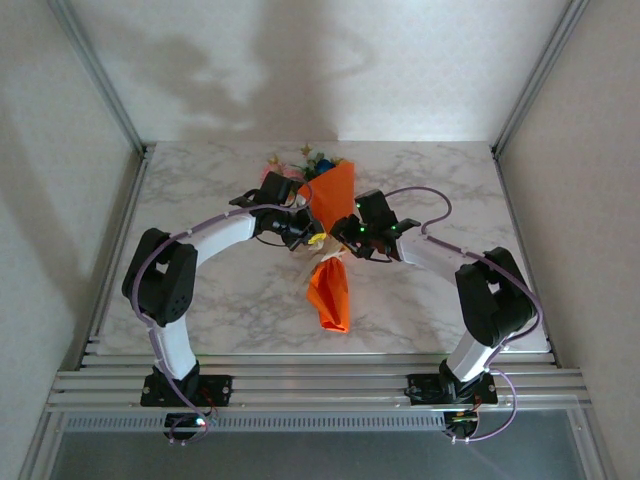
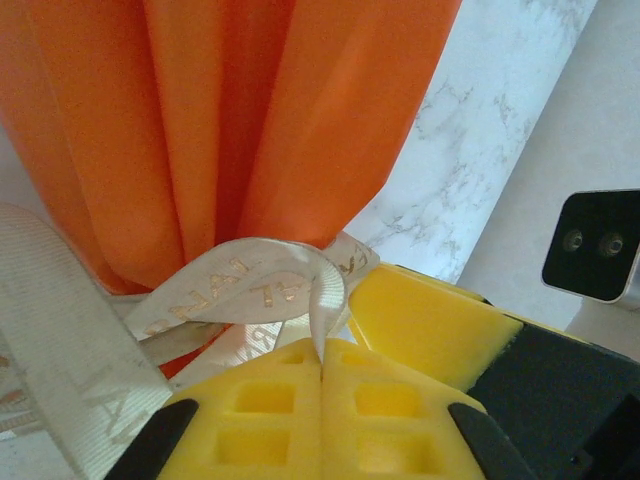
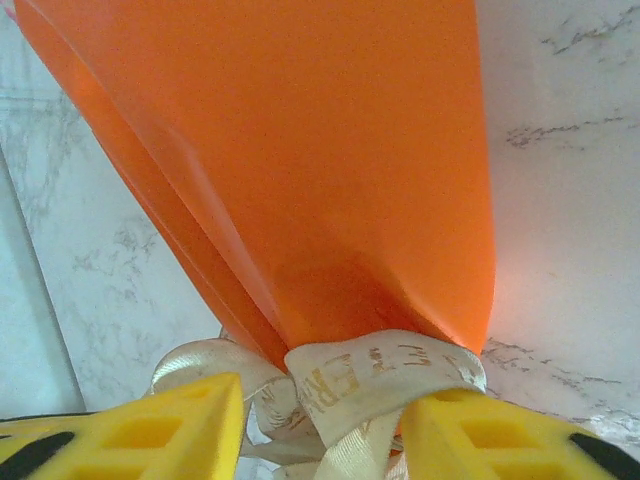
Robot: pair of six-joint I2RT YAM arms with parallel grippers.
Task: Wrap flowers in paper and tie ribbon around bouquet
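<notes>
Bouquet position: bouquet (image 1: pixel 328 205) lies flat on the marble surface (image 1: pixel 200 180), and its pinched waist sits right between the two sets of fingers.
Left fingers: left fingers (image 2: pixel 270 410) are pressed pad to pad, and a strand of the cream ribbon (image 2: pixel 250 285) is nipped in the seam between them.
Right fingers: right fingers (image 3: pixel 150 430) stand apart, one on either side of the ribbon's loops. I can't make out any squeeze on it.
Ribbon: it's wound round the waist just past both sets of fingertips, bunched into loose loops, gold lettering showing.
Paper feel: paper (image 3: pixel 330 150) looks thin, light and smooth, gathered into soft pleats above the fingertips. I'd expect it to crumple or tear under a hard pinch.
Ribbon feel: it looks like a limp, flat woven strip with no stiffness to speak of. It will likely slide through a slack grip, so it's best pinched across its flat face near a free end.
Flowers feel: flowers (image 1: pixel 300 160) peek out well beyond the fingers. They look light and easily crushed, so they're no place to grab.
Best hold: the waist, where the folds bunch tight and the ribbon already bites. That's my call.
Long axis: it runs crosswise through the gap between the two sets of fingers.
Pointing: blooms lie on the far side of the fingers and point away from the arm bases. The flared orange tail spreads on the near side, toward the bases.
</notes>
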